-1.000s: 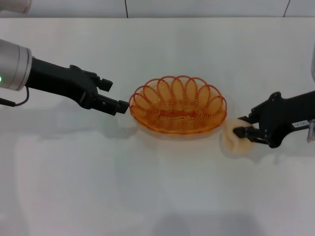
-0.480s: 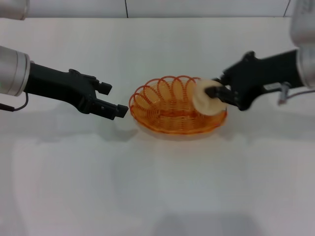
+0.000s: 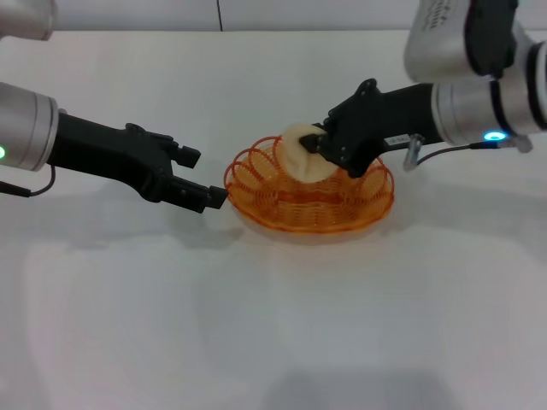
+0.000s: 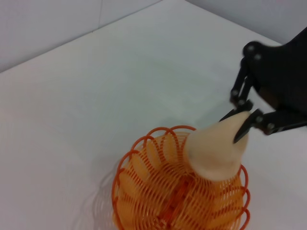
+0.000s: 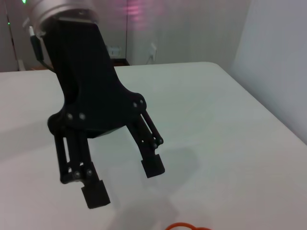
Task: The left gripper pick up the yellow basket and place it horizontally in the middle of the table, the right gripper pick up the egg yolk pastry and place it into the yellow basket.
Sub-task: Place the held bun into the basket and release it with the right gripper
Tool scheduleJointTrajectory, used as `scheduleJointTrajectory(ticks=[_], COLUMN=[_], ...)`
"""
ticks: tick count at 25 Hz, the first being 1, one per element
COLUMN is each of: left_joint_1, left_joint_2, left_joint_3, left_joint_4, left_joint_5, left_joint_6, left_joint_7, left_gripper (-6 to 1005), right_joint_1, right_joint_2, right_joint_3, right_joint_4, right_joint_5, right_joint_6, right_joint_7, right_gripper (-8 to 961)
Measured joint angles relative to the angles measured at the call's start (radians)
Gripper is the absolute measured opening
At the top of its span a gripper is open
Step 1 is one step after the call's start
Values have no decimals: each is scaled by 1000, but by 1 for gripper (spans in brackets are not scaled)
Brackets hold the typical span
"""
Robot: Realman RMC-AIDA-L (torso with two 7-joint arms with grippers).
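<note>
Backdrop only

A pale grey panelled wall (image 3: 342, 13) spans the head view's 12 o'clock edge, with a dark vertical seam (image 3: 220, 14) between 11 and 12 o'clock. The right wrist view shows a small white wall fitting (image 5: 153, 48).

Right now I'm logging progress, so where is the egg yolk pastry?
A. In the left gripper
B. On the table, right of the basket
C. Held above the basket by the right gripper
C: the right gripper grips the egg yolk pastry over the yellow basket.
</note>
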State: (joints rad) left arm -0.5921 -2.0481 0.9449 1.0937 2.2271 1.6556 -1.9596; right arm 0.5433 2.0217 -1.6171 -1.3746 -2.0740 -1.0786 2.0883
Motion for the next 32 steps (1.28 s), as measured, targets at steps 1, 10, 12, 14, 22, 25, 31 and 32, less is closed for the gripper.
scheduleJointTrajectory(ticks=[1, 10, 12, 14, 22, 25, 31, 32], left_joint_1=[0, 0, 0, 0, 0, 2, 21, 24], left_joint_2=[0, 0, 0, 0, -1, -1, 5, 5], left_joint_3=[0, 0, 0, 0, 0, 0, 0, -1], left_joint_4=[0, 0, 0, 0, 0, 0, 0, 0], left_joint_5=[0, 0, 0, 0, 0, -2, -39, -44], left_joint_6=[0, -2, -3, -3, -4, -4, -4, -5], left_joint_7=[0, 1, 1, 1, 1, 1, 20, 24], left_gripper=[871, 870, 870, 871, 870, 870, 868, 868], right_joint_1=[2, 16, 18, 18, 15, 4, -67, -76], right_joint_2=[0, 2, 2, 2, 1, -1, -6, -6], right_joint_3=[-5, -71, -73, -73, -69, -67, -34, -30], right_joint_4=[5, 59, 64, 65, 72, 56, -9, -17], right_joint_5=[0, 7, 12, 13, 36, 39, 39, 39], right_joint_6=[7, 95, 97, 97, 99, 100, 97, 96], right_joint_7=[0, -1, -1, -1, -4, -5, -6, -6], right_gripper=[58, 64, 86, 108, 221, 330, 542, 577])
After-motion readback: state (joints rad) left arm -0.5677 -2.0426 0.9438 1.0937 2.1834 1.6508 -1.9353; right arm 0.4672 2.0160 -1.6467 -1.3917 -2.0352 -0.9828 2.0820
